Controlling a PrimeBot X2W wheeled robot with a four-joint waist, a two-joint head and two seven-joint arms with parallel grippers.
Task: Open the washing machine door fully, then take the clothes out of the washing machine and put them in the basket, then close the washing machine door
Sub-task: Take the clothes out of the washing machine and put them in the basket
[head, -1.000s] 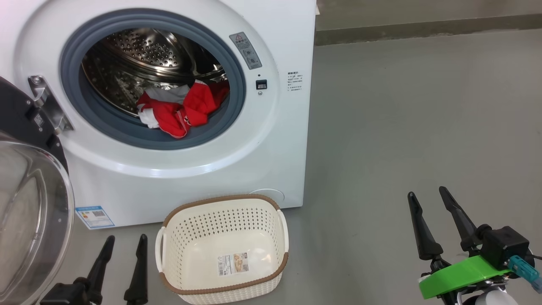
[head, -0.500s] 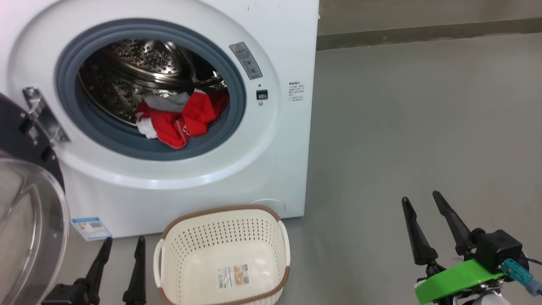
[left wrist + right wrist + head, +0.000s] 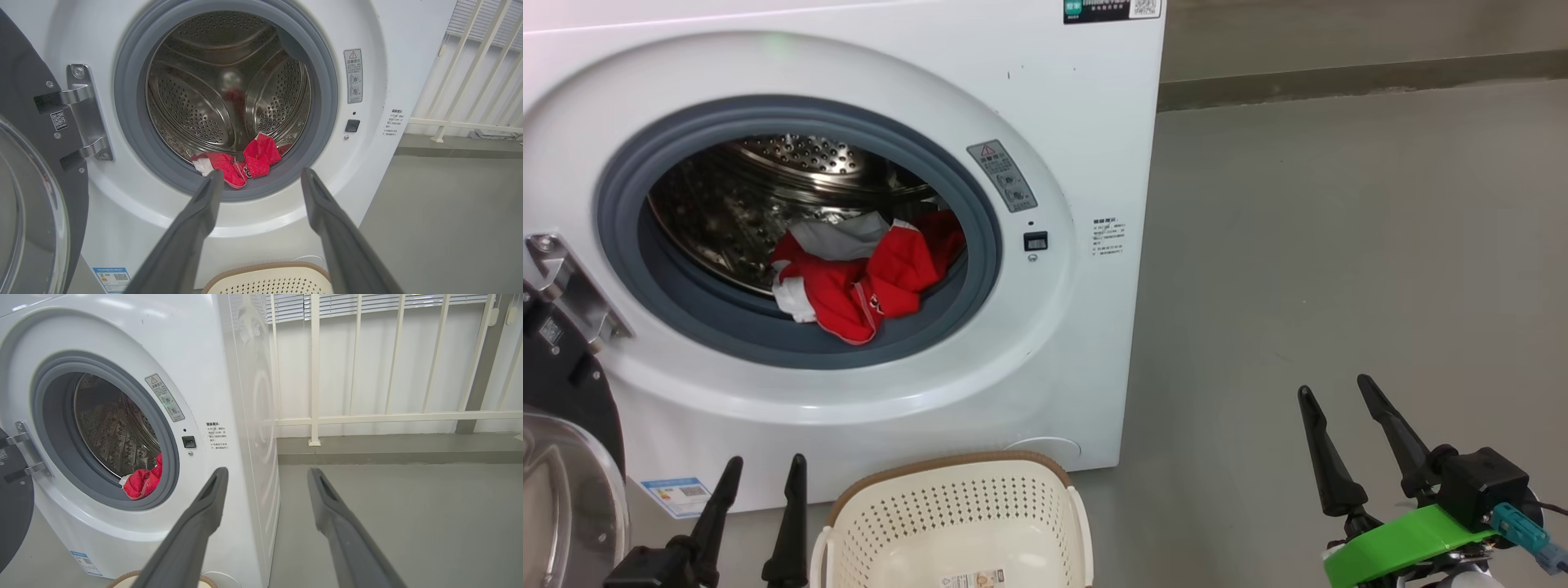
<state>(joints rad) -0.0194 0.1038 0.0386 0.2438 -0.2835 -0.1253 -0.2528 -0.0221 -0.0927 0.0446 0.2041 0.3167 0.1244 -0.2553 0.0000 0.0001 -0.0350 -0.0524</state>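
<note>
The white washing machine (image 3: 1086, 163) fills the upper left of the head view. Its door (image 3: 564, 441) is swung open to the left, black rim and glass bowl at the frame edge; the left wrist view shows the door (image 3: 28, 196) too. Red and white clothes (image 3: 862, 273) lie at the drum's front lip, also visible as clothes (image 3: 241, 161) and clothes (image 3: 143, 482). The cream basket (image 3: 956, 506) stands on the floor below the opening. My left gripper (image 3: 760, 469) is open beside the basket's left side, holding nothing. My right gripper (image 3: 1335, 392) is open over bare floor at the right.
Grey floor (image 3: 1339, 245) stretches to the right of the machine, with a low kerb along the back wall. A white railing (image 3: 367, 416) stands behind the machine's right side. The steel door hinge (image 3: 568, 286) juts out at the opening's left.
I have driven closer, so the machine and basket sit lower in the picture. Both grippers stay open and have moved along with me; clothes and door are unmoved.
</note>
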